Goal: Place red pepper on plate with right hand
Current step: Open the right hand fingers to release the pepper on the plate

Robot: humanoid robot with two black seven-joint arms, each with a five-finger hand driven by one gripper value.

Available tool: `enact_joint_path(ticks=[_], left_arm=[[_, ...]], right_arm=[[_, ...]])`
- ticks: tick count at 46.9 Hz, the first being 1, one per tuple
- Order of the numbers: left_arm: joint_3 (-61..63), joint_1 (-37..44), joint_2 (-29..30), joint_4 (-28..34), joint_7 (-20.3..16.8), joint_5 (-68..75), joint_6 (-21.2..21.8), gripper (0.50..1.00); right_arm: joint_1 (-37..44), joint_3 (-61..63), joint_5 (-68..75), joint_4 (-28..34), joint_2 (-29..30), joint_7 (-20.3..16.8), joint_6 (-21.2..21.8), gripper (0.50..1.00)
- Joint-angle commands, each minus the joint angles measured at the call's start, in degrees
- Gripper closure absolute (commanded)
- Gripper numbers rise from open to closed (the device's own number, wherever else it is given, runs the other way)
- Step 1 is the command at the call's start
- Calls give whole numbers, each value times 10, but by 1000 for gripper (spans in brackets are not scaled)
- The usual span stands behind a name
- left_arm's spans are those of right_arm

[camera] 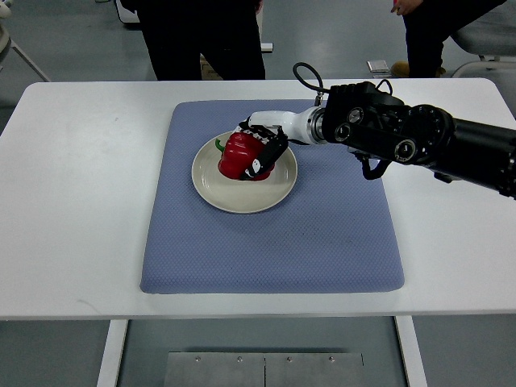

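A red pepper [236, 156] with a green stem is held over the cream plate [242, 197], which sits on the blue mat. My right hand [264, 149] reaches in from the right over the plate. Its black fingers [271, 153] curl around the pepper's right side and top. The pepper is still in my grip just above the plate's surface. My left arm does not show.
The blue mat [274, 250] covers the middle of the white table [72, 201]. Two people stand beyond the far edge, one at the top centre [201, 36] and one at the top right [439, 28]. The bulky black forearm [427, 137] spans the right side.
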Motion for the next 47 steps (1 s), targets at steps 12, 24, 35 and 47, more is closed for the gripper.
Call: enact_joint_path(ticks=[12,24,35,47], left_arm=[[0,0,0,0,0,0,0,500],[0,0,0,0,0,0,0,500],[0,0,0,0,0,0,0,500],[0,0,0,0,0,0,0,500]], right_arm=[[-7,0,3,3,0,-3,-14,590],[1,0,7,16,0,-24,-9,500],[4,46,9,14,0,-18,-14,500],[-17,137,10,1,-21,-23,-14,500]])
